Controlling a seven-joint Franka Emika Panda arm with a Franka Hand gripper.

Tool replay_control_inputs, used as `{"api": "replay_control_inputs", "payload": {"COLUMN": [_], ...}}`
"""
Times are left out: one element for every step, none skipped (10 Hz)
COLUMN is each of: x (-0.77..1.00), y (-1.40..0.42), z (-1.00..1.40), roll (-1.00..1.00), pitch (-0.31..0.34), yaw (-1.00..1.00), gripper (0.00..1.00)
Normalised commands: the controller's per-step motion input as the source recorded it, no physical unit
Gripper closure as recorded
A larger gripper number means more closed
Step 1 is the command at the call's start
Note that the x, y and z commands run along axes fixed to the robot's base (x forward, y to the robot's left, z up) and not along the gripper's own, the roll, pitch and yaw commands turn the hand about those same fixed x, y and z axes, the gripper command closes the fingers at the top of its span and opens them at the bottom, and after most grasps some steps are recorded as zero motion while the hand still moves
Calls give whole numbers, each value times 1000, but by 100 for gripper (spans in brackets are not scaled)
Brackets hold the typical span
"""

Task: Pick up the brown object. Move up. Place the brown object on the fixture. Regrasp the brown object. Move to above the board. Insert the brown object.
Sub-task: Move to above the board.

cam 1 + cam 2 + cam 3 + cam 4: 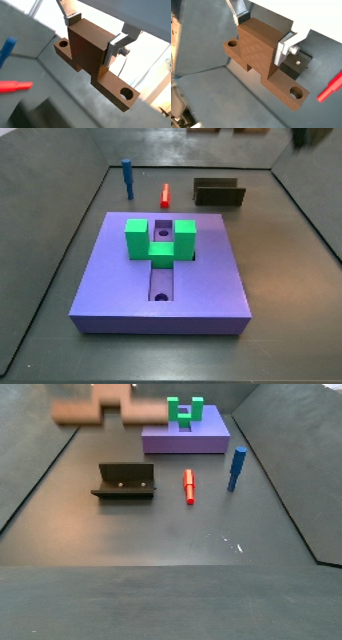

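Block (90,55) is gripped by the hand (95,36), plates closed on its raised middle so both holed ends stay free. It is carried high, above the desk (160,534), near the board (187,436) and clear of the fixture (123,481).
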Motion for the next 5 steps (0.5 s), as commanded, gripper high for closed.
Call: {"api": "replay_control_inputs", "payload": {"x": [-13,4,22,-958,-969], "y": [19,3,-1,-1400,-1400], "z": [1400,831,436,294,293], "roll": [-8,-11,2,-1000,-1000], "pitch": [41,53,65,83,78], "yaw": [4,16,21,-34,-33], "gripper": [100,100,100,100,100]}}
